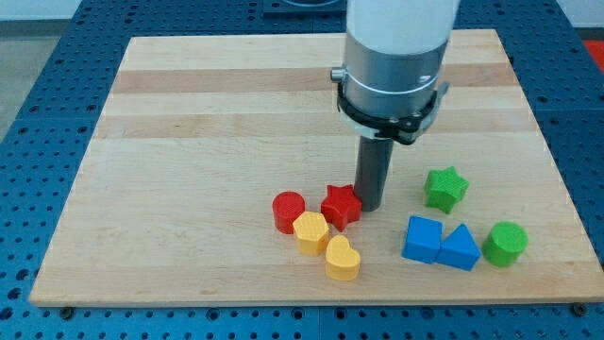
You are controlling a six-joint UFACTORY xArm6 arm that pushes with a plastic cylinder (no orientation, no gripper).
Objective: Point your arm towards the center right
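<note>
My tip [369,206] rests on the wooden board [189,142], just right of the red star [341,205] and nearly touching it. The green star [445,188] lies further to the right of the tip. A red cylinder [288,211] sits left of the red star. A yellow block [310,231] and a yellow heart [342,259] lie below the red star. The arm's grey and white body [394,57] rises above the rod.
A blue cube [422,239], a blue triangle [460,248] and a green cylinder [505,243] stand in a row at the view's lower right. The board's right edge [557,170] runs beyond them, over a blue perforated table.
</note>
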